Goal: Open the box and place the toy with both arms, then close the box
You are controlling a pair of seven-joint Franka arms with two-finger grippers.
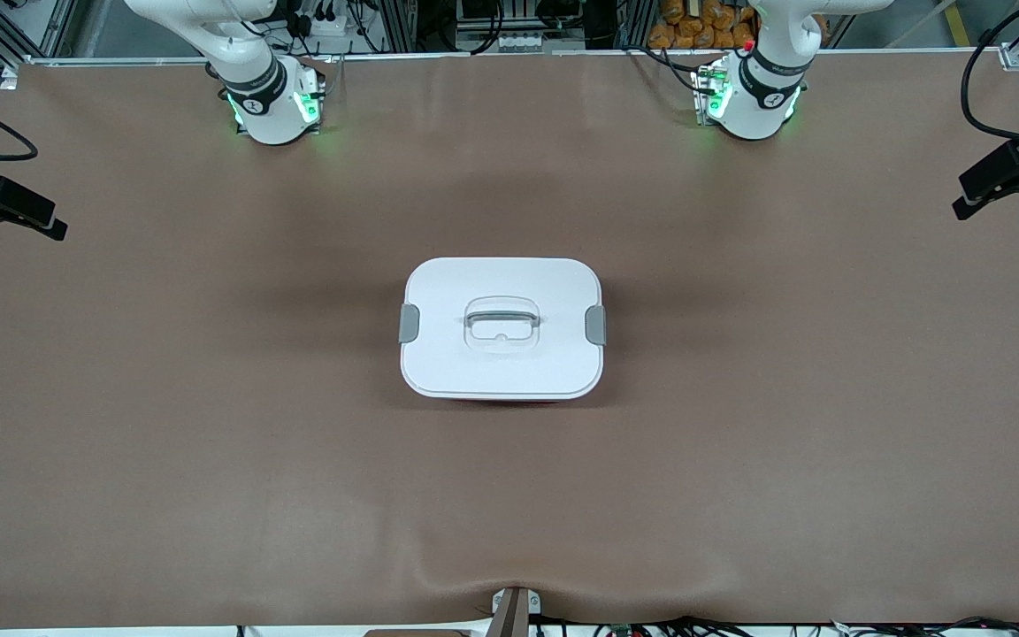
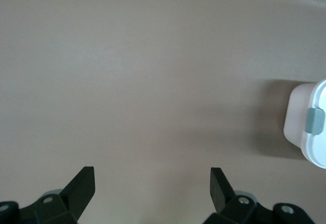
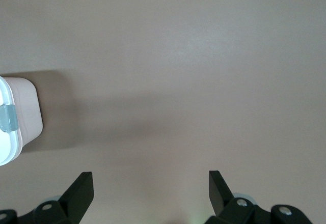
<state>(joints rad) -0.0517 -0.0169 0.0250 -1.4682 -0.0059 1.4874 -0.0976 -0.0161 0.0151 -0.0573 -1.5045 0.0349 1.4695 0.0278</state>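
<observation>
closed box mid-bench, both grippers released and well away from it

the white box (image 1: pixel 501 329) sits in the middle of the brown bench (image 1: pixel 828 442) with its lid (image 1: pixel 501 292) on, a grey clasp (image 1: pixel 409 323) at the end toward the right arm and another clasp (image 1: pixel 595 325) at the end toward the left arm. a handle (image 1: pixel 501 316) lies flat in the centre of the lid. the box's long axis runs from one arm's end of the bench to the other, so each clasp faces its own arm. no toy shows on the bench in any view; whether one is inside the box cannot be told.

the left gripper (image 2: pixel 153 183) hovers over bare bench with its fingers spread wide, holding nothing; the box shows at the edge of its wrist view, clasp facing it. the right gripper (image 3: pixel 151 186) does likewise, released and empty, with the box's other end at the edge of its view. neither arm looks clearly nearer the box.

this scene fits a shut box awaiting opening as well as one shut again with the toy inside.
</observation>
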